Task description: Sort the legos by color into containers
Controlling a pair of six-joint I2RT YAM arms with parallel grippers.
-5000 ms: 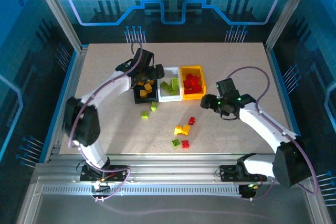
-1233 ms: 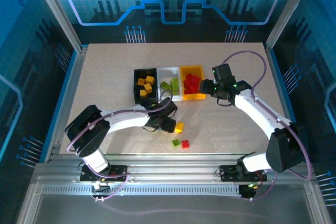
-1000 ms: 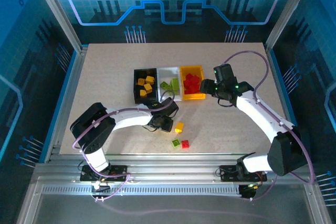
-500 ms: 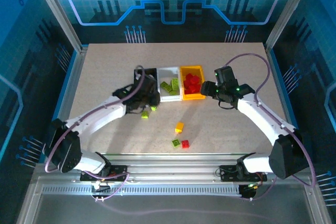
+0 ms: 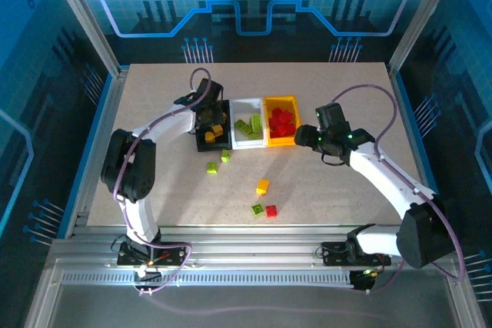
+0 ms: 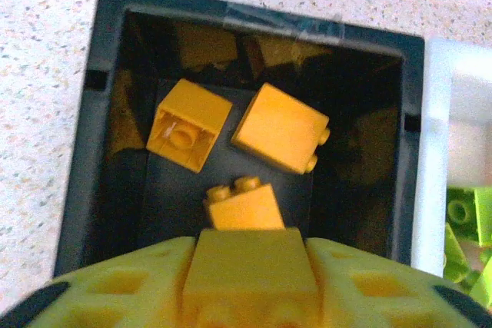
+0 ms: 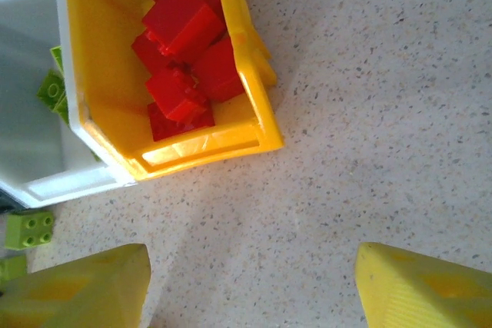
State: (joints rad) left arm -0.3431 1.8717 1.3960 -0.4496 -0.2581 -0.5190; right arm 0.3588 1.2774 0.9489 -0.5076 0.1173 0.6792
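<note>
Hazard: the left end effector (image 6: 250,247) hangs over the black container (image 6: 77,190) with a yellow-orange brick (image 6: 250,286) between its fingers; whether they pinch it or have let go cannot be determined. A skewed release could land the brick on the rim next to the white container (image 7: 31,113). A low withdrawal could hook the wall and shift the row. The right end effector (image 7: 250,266) is spread and empty near the yellow-orange container (image 7: 257,90). The three containers stand in a row at mid-counter (image 5: 346,90). Black holds yellow-orange bricks (image 6: 280,128), white holds lime green bricks (image 5: 250,124), and yellow-orange holds red bricks (image 7: 184,44). Five loose bricks (image 5: 263,186) lie toward the near edge.
</note>
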